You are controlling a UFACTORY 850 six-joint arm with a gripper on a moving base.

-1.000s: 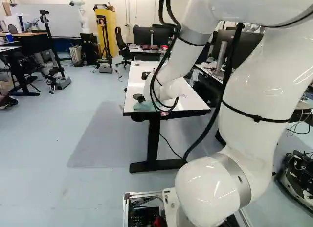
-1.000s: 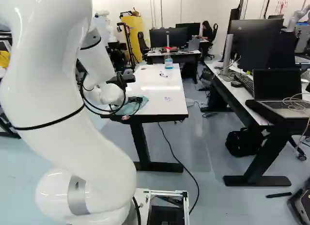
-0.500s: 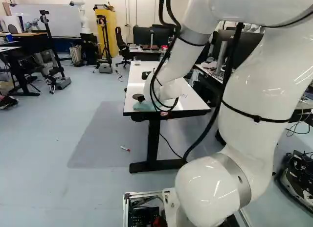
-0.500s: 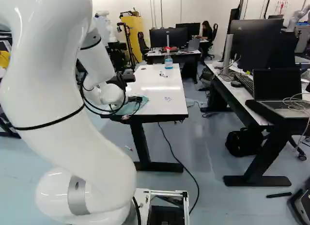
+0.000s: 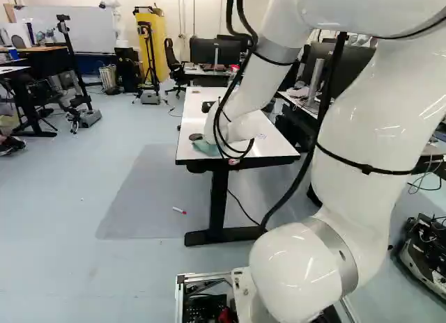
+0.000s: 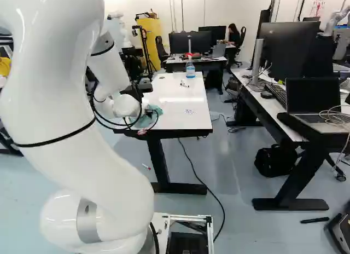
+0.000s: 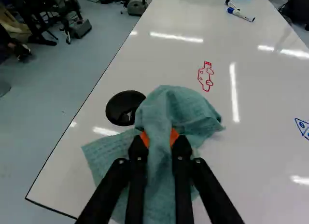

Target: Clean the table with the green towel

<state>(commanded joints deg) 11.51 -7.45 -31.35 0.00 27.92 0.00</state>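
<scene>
Green cloth, the towel (image 7: pixel 166 110), is pinched between the tips of the gripper (image 7: pixel 159 138), its loose folds spread beneath on the table (image 7: pixel 263 151); its outline has shifted since half a second ago. Just past it, ahead and slightly right of the gripper, is the red drawing (image 7: pixel 206 77), probably the next wipe's target. Well below, a marker (image 5: pixel 179 210) has newly appeared on the floor.
</scene>
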